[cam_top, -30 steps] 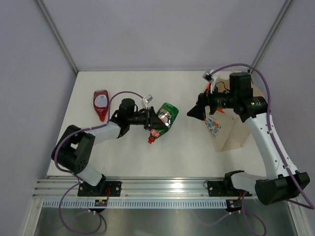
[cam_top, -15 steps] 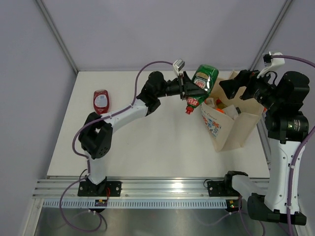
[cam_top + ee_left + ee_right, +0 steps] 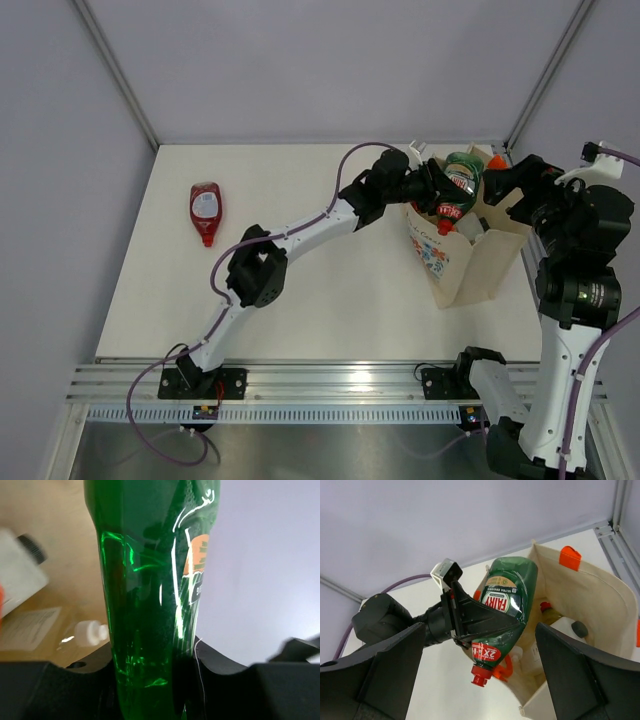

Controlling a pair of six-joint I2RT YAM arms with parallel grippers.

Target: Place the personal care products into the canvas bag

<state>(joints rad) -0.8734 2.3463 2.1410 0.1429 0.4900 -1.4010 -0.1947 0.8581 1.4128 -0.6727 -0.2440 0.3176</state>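
The left gripper (image 3: pixel 436 190) has carried the green bottle (image 3: pixel 460 180) over the bag (image 3: pixel 478 272). It grips the bottle tight, with the red cap (image 3: pixel 445 227) pointing down by the bag's rim. The right gripper (image 3: pixel 508 182) is wide open.

- The left arm (image 3: pixel 300 230) stretches far forward and to the right, nearly straight.
- The left gripper (image 3: pixel 430 188) has its fingers (image 3: pixel 60 690) clamped on either side of a green bottle (image 3: pixel 460 180), held cap-down and tilted.
- The right arm (image 3: pixel 570 330) stands raised and upright on the right.
- The right gripper (image 3: pixel 507 180) points left, fingers (image 3: pixel 395 655) spread wide, holding nothing.
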